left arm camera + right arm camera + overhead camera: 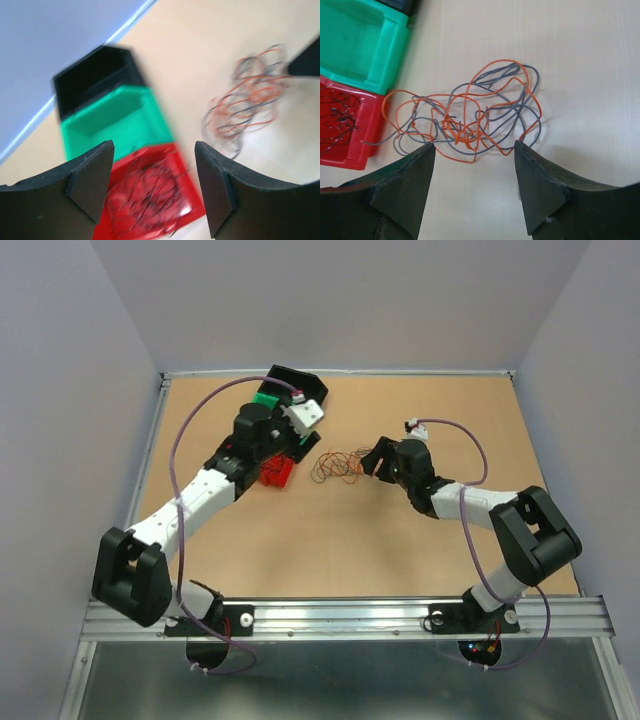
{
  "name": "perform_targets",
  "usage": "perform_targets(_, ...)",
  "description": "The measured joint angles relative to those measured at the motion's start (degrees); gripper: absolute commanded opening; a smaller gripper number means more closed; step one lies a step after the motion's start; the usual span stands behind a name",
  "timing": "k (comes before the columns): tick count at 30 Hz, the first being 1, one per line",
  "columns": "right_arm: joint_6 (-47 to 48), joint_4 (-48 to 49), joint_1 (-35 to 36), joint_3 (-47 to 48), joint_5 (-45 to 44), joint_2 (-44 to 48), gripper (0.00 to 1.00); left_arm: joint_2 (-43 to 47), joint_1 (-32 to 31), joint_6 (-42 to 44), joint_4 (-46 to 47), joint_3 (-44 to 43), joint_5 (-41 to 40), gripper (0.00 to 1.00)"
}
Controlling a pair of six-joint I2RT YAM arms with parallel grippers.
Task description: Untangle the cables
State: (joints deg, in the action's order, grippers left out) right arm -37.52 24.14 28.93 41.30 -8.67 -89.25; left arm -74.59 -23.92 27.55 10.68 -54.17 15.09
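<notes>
Part done: thin dark strands (145,192) in red plastic bin (189,199) below left fingers (90,180) (apart, empty). Orange-grey cable clump (470,135), tangled, lies ahead of right fingers (405,185) (apart), ungripped.

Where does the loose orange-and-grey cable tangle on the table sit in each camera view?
Top external: cable tangle near the picture's centre, slightly above the middle.
Left wrist: upper right, blurred.
Right wrist: centre of the picture.
Shared landmark: red bin, left of the tangle in every view.
</notes>
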Motion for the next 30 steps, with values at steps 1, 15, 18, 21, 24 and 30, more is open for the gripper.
perform_targets(1,-0.07,-0.52,-0.02,0.31,-0.26,-0.7,0.69,-2.05,-3.02,0.61,-1.18,-2.69,0.76,0.76)
perform_targets(15,-1.84,-3.13,0.0,1.31,-4.68,-2.78,0.7,-31.08,-9.35,-3.34,-4.37,-19.37,1.53,0.71)
perform_targets(18,-2.36,-3.08,0.0,1.31,-4.81,-2.73,0.7,-31.43,-9.38,-3.98,-5.22,-18.18,1.29,0.68)
perform_targets(21,-2.54,-3.02,0.02,1.31,-5.07,-2.6,0.7,-31.43,-9.38,-4.39,-4.96,-18.12,0.96,0.61)
perform_targets(24,-2.6,-2.95,0.02,1.31,-5.11,-2.49,0.7,-31.43,-9.38,-4.57,-5.07,-18.12,-0.26,0.51)
perform_targets(30,-2.62,-2.71,0.02,1.31,-5.07,-2.25,0.7,-33.27,-9.38,-4.79,-5.35,-18.51,-2.34,0.12)
